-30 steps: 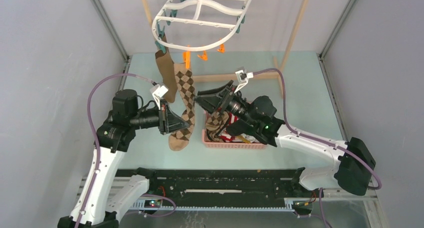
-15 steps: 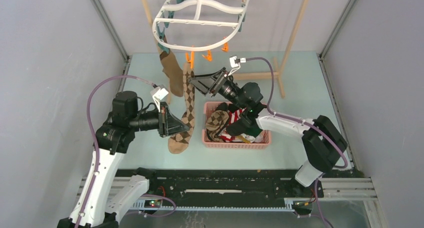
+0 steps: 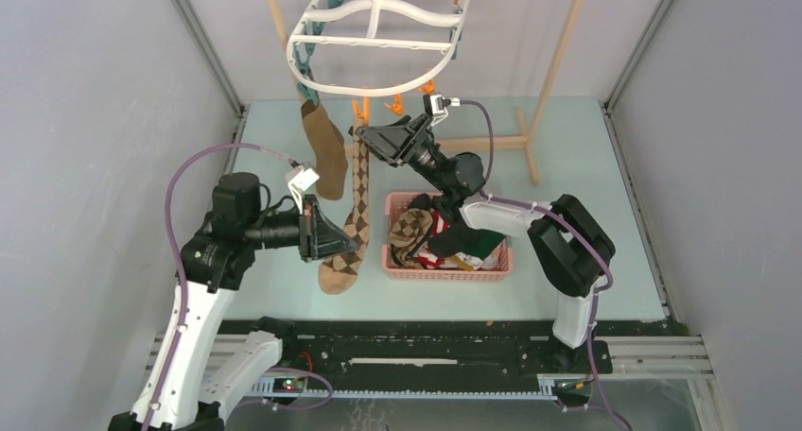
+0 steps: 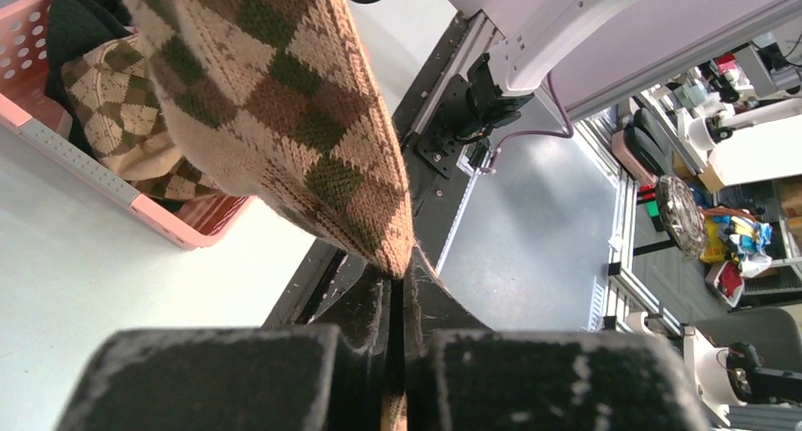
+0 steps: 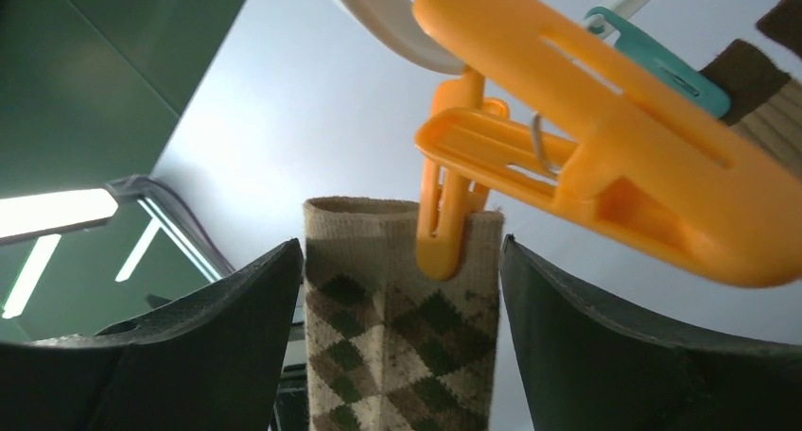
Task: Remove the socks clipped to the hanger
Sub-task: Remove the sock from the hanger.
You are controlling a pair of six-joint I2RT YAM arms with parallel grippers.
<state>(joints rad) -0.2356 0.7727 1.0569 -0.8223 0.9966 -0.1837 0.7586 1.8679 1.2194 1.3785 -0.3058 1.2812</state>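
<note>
The white hanger hangs at the top with orange clothespins and teal ones. Two socks hang from it: a plain brown sock and a long argyle sock. My left gripper is shut on the argyle sock's foot end; in the left wrist view the knit runs down into the closed left gripper. My right gripper is up at the sock's top, open. In the right wrist view its fingers stand on either side of the cuff, which an orange clothespin pinches.
A pink basket with several loose socks sits on the table under the right arm. A light wooden rack frame stands behind. Grey walls close in both sides. Another orange clothespin and a teal one hang close above the right fingers.
The right arm rose from above the basket to the argyle sock's clipped cuff, and its jaws opened wider. The hanger swung slightly. The left gripper kept its hold.
</note>
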